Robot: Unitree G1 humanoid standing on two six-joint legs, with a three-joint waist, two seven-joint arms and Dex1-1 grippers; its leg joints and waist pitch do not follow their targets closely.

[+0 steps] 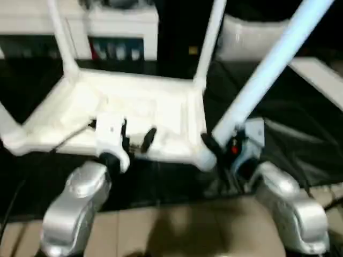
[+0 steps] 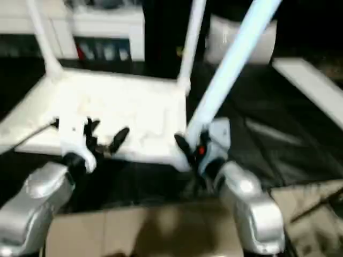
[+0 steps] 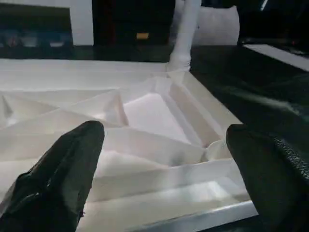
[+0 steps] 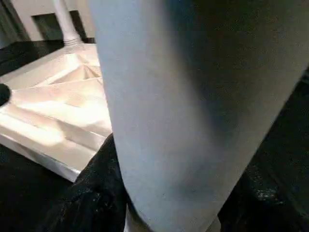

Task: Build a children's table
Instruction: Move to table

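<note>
Tabletop [image 1: 134, 115] lies upside down on the black-covered work table, ribbed underside up, with white legs standing in its far corner sockets [image 1: 206, 40]. Right gripper [image 1: 222, 144] has its fingers clamped around the lower end of a fourth leg [image 1: 270, 67], tilted at the near right corner. Left gripper [image 1: 136, 138] hovers over the near edge, its fingers [image 3: 58, 179] spread wide and empty.

2 silver forearms [image 1: 75, 214]; white wrist housings; black fingers [image 3: 58, 183]; red mark, maybe light, right wrist.
</note>
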